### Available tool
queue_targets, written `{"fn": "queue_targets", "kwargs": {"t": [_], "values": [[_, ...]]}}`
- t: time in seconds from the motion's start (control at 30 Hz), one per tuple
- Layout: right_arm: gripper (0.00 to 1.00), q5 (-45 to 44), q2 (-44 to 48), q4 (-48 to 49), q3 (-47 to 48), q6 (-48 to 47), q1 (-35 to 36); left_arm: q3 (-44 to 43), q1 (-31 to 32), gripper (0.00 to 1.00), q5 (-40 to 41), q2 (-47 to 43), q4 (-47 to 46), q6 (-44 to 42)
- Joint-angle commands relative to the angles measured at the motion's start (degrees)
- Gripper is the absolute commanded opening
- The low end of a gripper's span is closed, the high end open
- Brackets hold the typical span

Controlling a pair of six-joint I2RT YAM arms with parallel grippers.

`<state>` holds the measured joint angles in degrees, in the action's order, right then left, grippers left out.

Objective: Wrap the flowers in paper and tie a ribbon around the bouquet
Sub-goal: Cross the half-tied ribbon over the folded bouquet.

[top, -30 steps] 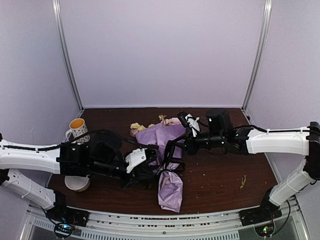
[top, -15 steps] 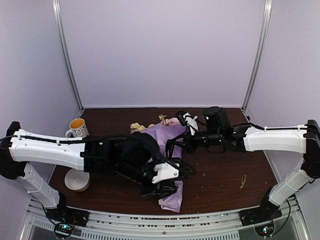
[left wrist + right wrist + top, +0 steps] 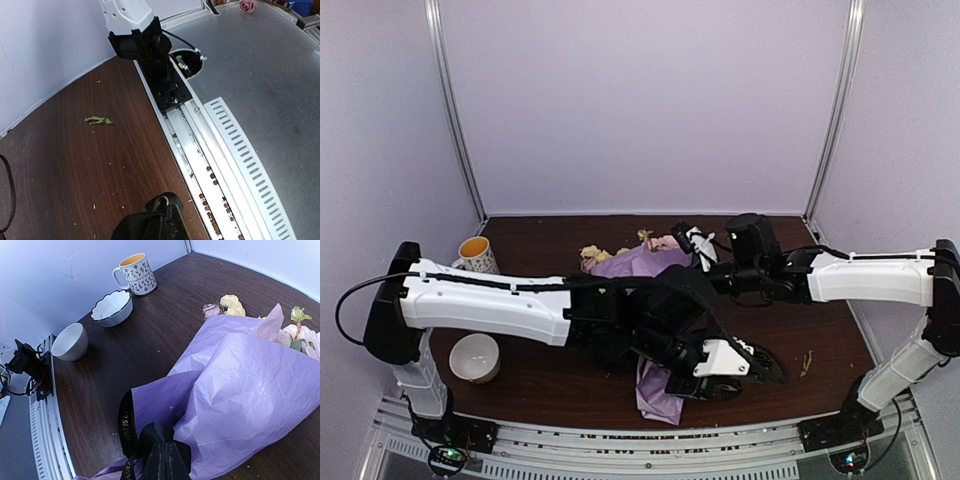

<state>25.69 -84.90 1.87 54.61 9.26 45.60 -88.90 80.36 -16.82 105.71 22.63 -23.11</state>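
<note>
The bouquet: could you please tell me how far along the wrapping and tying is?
Done: the paper wraps the flowers in a cone. In hand: the right gripper, jaws shut, appears to pinch the ribbon beside the cone; the left gripper is shut too, its hold unclear. Left: no knot or bow shows yet.

bouquet (image 3: 638,266): mid worktop (image 3: 820,325), blooms rearward
ribbon (image 3: 126,425): beside bouquet's narrow end
mug (image 3: 475,254): rear left corner
bowl (image 3: 475,357): left, before the mug
leaf (image 3: 807,361): right, near front
</note>
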Motion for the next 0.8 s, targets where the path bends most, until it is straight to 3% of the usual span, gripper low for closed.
{"fn": "queue_targets", "kwargs": {"t": [0.0,0.03,0.1,0.17,0.23,0.4,0.53,0.63,0.67,0.77], "values": [[0.00,-0.38,1.89,-0.19,0.06,0.33,-0.22,-0.20,-0.03,0.00,1.65,1.92,-4.06,-2.10],[0.00,-0.31,2.02,-0.20,-0.01,0.51,-0.22,-0.48,-0.03,0.06,2.76,2.29,-3.97,-2.00],[0.00,-0.16,2.14,-0.14,-0.10,1.02,-0.16,-0.07,-0.03,0.37,4.39,1.85,-3.74,-1.22],[0.00,0.03,2.27,0.01,-0.25,1.40,-0.04,2.47,-0.03,0.57,4.96,-0.43,-5.19,-0.78],[0.00,0.06,2.09,0.15,-0.25,1.78,0.10,6.85,-0.03,0.68,6.03,-4.12,-8.22,-0.58],[0.00,-0.06,1.85,-0.04,0.06,2.16,0.72,21.98,-1.02,0.82,12.89,-15.68,-19.57,1.86],[0.00,0.27,2.83,1.05,-0.99,3.22,1.16,35.29,-7.04,0.83,14.95,-25.01,-31.05,10.46],[0.00,1.02,4.36,3.51,-2.55,3.79,1.93,45.03,-13.04,0.57,19.81,-29.55,-41.16,16.60],[0.00,1.78,4.68,4.28,-2.80,3.81,2.14,47.65,-14.71,0.55,20.41,-29.77,-44.23,17.62],[0.00,4.42,5.42,6.65,-3.42,3.82,2.98,50.89,-16.95,0.58,21.50,-27.74,-49.52,16.09]]}}
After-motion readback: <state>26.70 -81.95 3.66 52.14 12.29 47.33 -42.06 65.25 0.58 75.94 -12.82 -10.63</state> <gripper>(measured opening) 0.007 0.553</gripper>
